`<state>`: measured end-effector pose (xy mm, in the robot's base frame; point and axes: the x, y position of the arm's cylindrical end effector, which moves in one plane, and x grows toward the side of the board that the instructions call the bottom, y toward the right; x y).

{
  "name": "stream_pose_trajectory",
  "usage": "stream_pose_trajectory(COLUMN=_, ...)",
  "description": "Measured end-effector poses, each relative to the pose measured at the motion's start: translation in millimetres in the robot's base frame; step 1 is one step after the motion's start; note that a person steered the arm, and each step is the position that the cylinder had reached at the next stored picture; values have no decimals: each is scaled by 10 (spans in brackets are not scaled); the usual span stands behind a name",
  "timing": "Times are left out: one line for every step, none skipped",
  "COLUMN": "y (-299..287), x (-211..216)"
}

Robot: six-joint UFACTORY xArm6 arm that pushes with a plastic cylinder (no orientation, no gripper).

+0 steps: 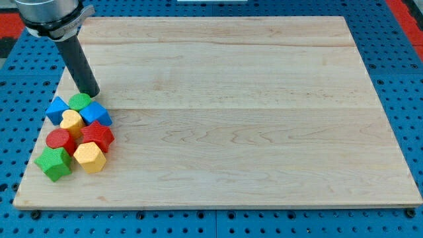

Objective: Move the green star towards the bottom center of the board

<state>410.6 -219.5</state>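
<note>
Two green blocks sit in a tight cluster at the board's lower left. One green block [80, 101] lies at the cluster's top, with a smooth, round outline, wedged between two blue blocks. The other green block [53, 162] is at the cluster's bottom left and looks chunky and angular. The angular one is the star. My tip [92, 94] rests on the board just above and to the right of the upper green block, touching or nearly touching it.
The cluster also holds a blue block [58, 110], a blue cube [96, 113], a yellow block [71, 122], a red block [61, 140], another red block [98, 136] and a yellow pentagon-like block [89, 157]. The board's left edge [41, 142] runs close beside them.
</note>
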Motion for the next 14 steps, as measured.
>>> stream_pose_trajectory(y=-111, x=-21)
stream_pose_trajectory(y=-243, x=-40)
stream_pose_trajectory(y=-625, x=-77)
stream_pose_trajectory(y=-839, x=-86)
stream_pose_trajectory(y=-853, x=26)
stream_pose_trajectory(y=-638, x=766)
stream_pose_trajectory(y=-380, x=1504)
stream_pose_trajectory(y=-648, x=1792)
stream_pose_trajectory(y=-771, x=2028)
stream_pose_trajectory(y=218, x=1847)
stream_pose_trajectory(y=717, x=1388)
stream_pose_trajectory(y=1241, x=1214)
stream_pose_trajectory(y=951, x=1442)
stream_pose_trajectory(y=690, x=1947)
